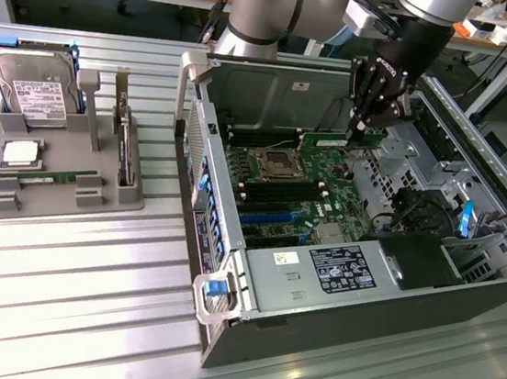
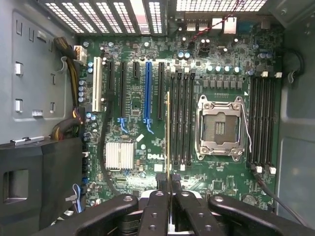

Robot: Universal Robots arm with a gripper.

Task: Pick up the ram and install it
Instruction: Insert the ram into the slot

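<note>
Green and thin, the ram (image 2: 168, 129) is pinched edge-on in your gripper (image 2: 169, 183) over the motherboard (image 2: 224, 186). Expect it light, stiff and brittle; hold its flat faces near the middle, gently.

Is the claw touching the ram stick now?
Touching. The wrist view shows the claw clamped on the ram, its thin edge running out from between the fingers.
</note>
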